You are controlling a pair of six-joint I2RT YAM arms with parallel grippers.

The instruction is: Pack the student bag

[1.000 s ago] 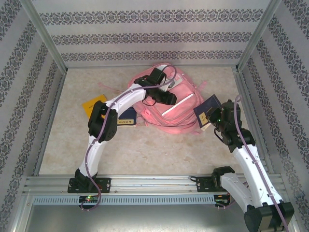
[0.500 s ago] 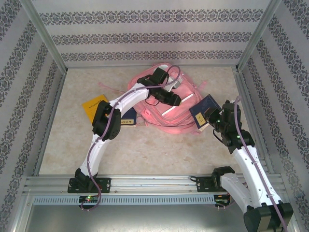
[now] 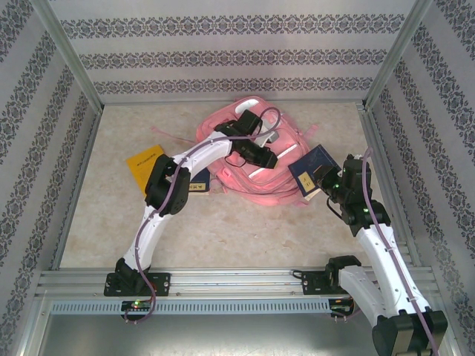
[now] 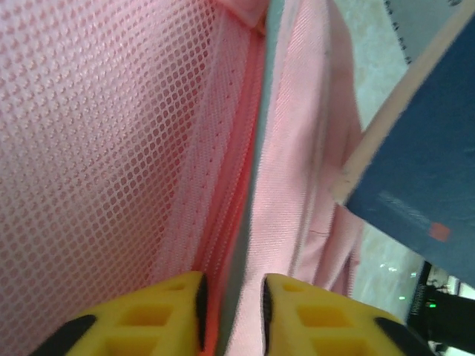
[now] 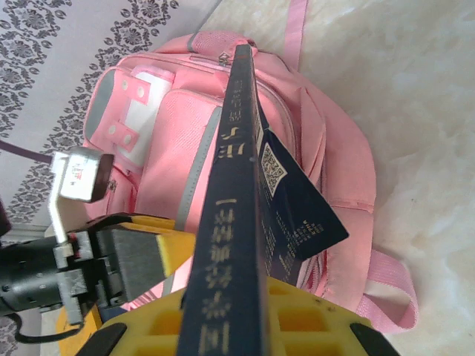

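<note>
The student bag point(image 3: 256, 174), a large pink backpack, lies at the back middle of the table. My left gripper point(image 3: 261, 156) reaches over it. Seen from the left wrist, its yellow fingers point(image 4: 174, 315) are closing on the bag's zip edge point(image 4: 241, 222), with pink mesh lining to the left. My right gripper point(image 3: 326, 182) is shut on a dark blue book point(image 3: 312, 167) and holds it on edge just right of the bag. From the right wrist, the book's spine point(image 5: 230, 222) rises between the yellow fingers point(image 5: 312, 326), with the bag's front pockets point(image 5: 185, 141) behind.
A yellow book point(image 3: 145, 163) lies flat on the table to the left of the bag. Another dark book point(image 3: 197, 180) lies partly under my left arm. A thin pink strap point(image 3: 172, 137) trails left. Aluminium posts and patterned walls close in the table on three sides.
My left gripper's jaws have narrowed onto the bag's zip edge. My right gripper has carried the blue book slightly left, nearer the bag.
</note>
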